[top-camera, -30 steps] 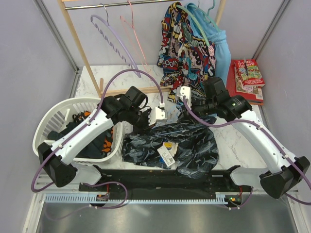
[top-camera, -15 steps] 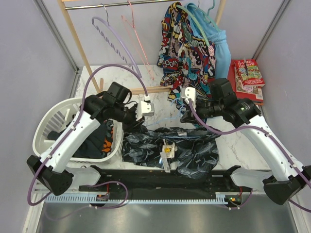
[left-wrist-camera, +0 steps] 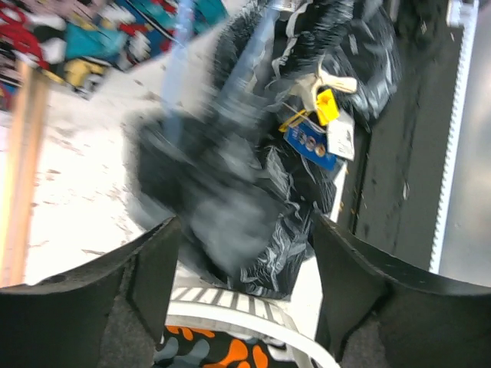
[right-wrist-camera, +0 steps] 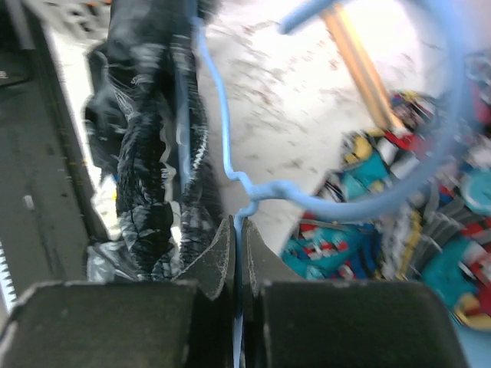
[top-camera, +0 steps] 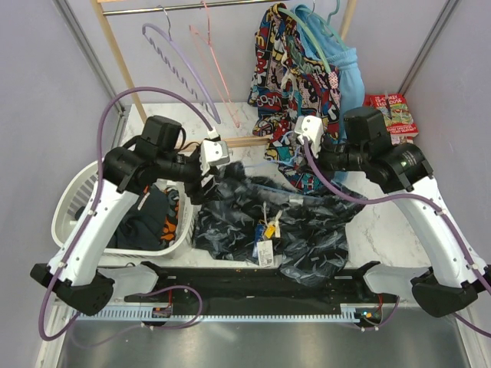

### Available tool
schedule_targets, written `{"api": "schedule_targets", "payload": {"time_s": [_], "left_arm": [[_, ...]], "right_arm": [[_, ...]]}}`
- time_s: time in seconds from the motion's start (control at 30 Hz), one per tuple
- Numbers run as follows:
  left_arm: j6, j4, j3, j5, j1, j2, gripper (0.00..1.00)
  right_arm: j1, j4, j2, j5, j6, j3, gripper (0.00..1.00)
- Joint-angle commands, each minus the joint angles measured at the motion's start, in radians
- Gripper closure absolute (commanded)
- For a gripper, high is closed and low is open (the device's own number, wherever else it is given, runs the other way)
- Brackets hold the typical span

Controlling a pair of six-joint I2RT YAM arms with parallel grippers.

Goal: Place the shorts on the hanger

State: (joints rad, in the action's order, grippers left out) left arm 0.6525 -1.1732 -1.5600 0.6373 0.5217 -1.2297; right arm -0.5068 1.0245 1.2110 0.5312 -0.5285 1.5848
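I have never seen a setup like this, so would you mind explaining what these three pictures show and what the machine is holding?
These are two robot arms bolted at the near edge of a marble table. The wide picture comes from a fixed camera above and behind them; the other two come from a camera on each wrist, looking past its own claw. On the table are the shorts, dark with a grey leafy print, a white laundry basket and red books. Behind, a rail carries spare hangers and bright garments. The right claw is shut on the hanger, a thin pale blue wire one. The left claw is open and not gripping, with a bunch of the shorts beyond its fingers.
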Motion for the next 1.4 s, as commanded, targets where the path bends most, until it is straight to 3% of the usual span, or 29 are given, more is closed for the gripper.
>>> {"api": "schedule_targets", "payload": {"time_s": [0.0, 0.1, 0.23, 0.5, 0.8, 1.37], "left_arm": [[-0.123, 0.098, -0.057, -0.011, -0.009, 0.056, 0.22], [-0.152, 0.109, -0.067, -0.04, -0.012, 0.052, 0.21], [-0.203, 0.159, -0.042, -0.033, -0.02, 0.064, 0.2], [-0.315, 0.25, -0.037, -0.036, -0.026, 0.088, 0.2], [-0.366, 0.283, -0.025, -0.065, -0.035, 0.101, 0.19], [-0.41, 0.323, 0.02, -0.041, -0.043, 0.107, 0.19]], "right_arm": [[0.033, 0.078, 0.038, -0.25, 0.033, 0.139, 1.0], [0.057, 0.149, 0.082, -0.336, 0.013, 0.228, 1.0], [0.103, 0.175, 0.134, -0.341, 0.018, 0.331, 1.0], [0.129, 0.134, 0.367, -0.387, 0.218, 0.667, 1.0], [0.129, -0.127, 0.502, -0.418, 0.392, 0.78, 1.0], [0.132, -0.664, 0.654, -0.465, 0.573, 0.836, 1.0]]}}
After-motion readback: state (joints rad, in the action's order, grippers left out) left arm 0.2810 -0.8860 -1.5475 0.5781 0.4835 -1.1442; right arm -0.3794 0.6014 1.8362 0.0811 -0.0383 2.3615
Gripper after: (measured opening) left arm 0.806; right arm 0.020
